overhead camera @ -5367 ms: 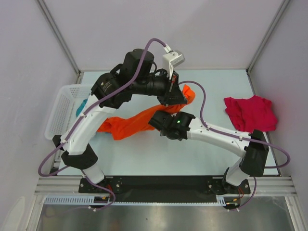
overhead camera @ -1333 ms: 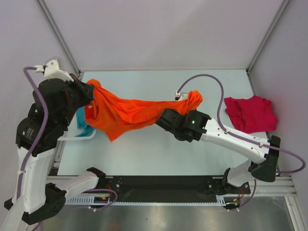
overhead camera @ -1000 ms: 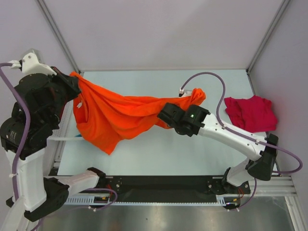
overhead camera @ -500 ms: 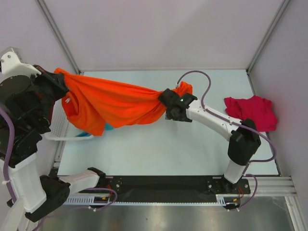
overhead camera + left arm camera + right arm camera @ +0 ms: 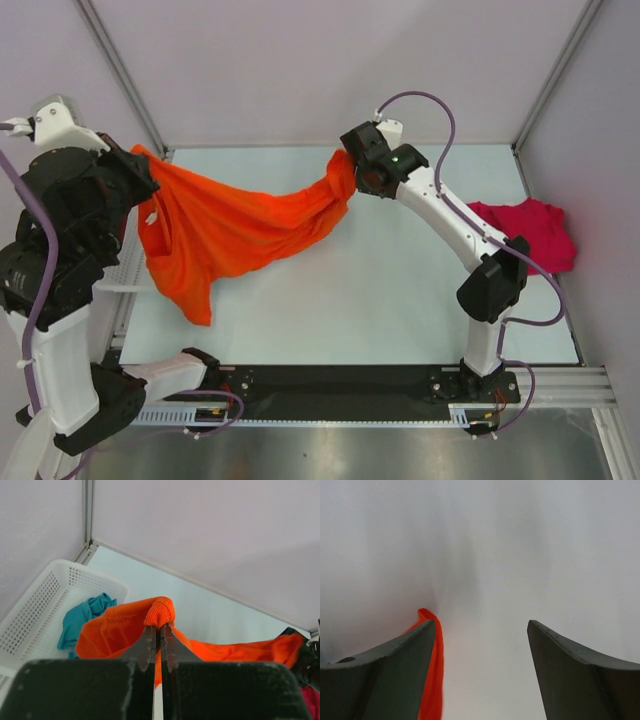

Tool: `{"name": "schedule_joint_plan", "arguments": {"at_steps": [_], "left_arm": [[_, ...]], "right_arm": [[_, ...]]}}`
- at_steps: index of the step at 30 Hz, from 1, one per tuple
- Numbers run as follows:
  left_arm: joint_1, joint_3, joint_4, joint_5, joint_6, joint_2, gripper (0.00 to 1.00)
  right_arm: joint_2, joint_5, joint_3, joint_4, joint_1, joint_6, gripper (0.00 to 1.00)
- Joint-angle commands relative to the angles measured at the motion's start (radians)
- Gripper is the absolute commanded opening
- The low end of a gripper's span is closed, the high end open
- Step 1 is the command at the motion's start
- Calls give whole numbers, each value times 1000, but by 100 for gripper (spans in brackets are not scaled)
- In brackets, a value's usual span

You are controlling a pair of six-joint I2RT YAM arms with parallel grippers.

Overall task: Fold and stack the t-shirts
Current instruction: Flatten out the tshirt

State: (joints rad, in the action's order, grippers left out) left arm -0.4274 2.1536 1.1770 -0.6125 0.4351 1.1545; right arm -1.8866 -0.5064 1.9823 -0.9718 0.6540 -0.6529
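orange t-shirt (image 5: 235,225), bunched low over mid table (image 5: 330,290) five seconds back, now strung in air between both arms. left pincer (image 5: 158,630) has swung from table centre out past left edge and up, one end of cloth clamped. right pincer (image 5: 352,172) has climbed from mid table toward far edge, arm stretched long. in last half second loose flap has dropped lower at left.
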Motion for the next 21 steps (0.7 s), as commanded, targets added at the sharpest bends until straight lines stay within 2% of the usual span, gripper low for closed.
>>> {"name": "schedule_joint_plan", "arguments": {"at_steps": [1,13,21], "left_arm": [[10,-14,-57,23,-19,7,0],[16,-31,-54,49,-22,10,0],[16,-32,-57,54,-30,13,0]], "right_arm": [[3,-3,0,-33,-2,18,81],[20,32,26,-19,12,13,81],[0,62,13,2,202,-22,81]]}}
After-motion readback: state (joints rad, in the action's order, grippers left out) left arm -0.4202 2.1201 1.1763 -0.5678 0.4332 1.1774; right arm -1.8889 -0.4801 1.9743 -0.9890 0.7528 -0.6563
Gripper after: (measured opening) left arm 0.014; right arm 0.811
